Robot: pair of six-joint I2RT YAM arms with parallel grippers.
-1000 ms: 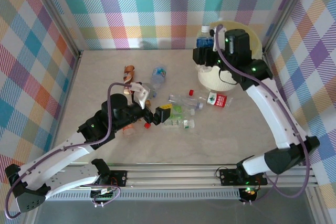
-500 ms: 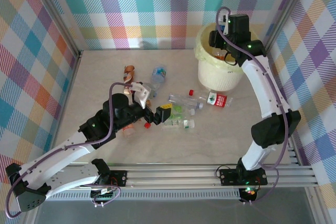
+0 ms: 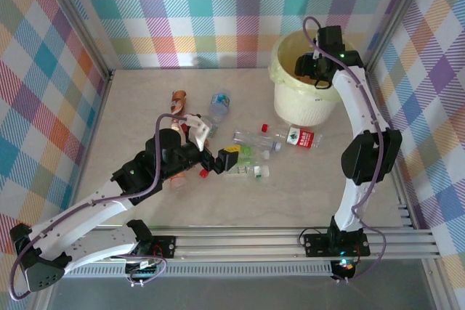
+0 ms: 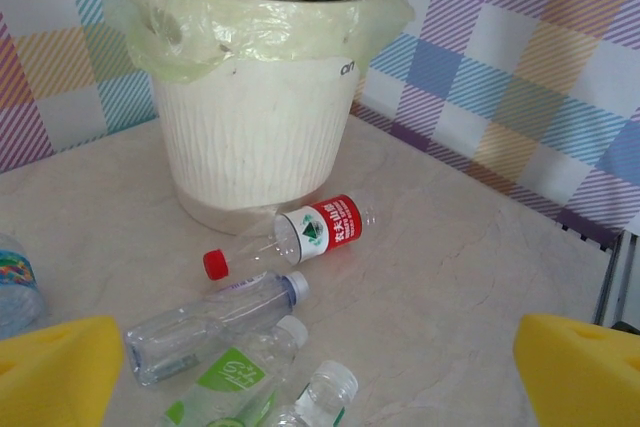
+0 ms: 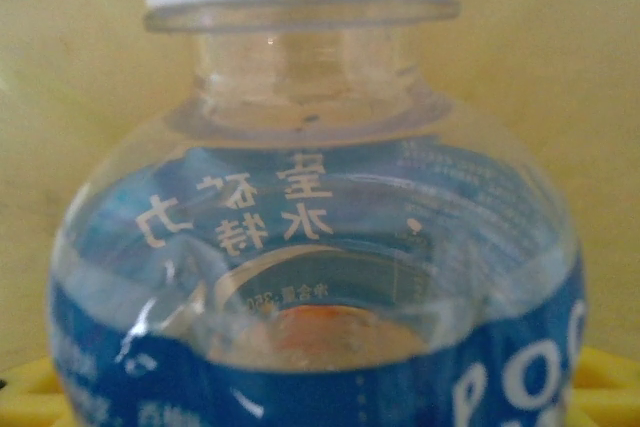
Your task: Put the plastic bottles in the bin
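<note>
My right hand (image 3: 311,70) inside bin (image 3: 290,110) mouth, letting go of blue-label bottle (image 5: 320,277). My left hand (image 3: 218,162) left of bin, wide open, empty.

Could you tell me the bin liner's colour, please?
Pale yellow; the translucent bag liner shows best in the left wrist view.

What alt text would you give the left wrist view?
A cream ribbed bin with a yellowish bag liner, a red-labelled bottle lying at its base. Nearer, clear bottles lie between the wide-apart yellow fingertips of the left gripper.
</note>
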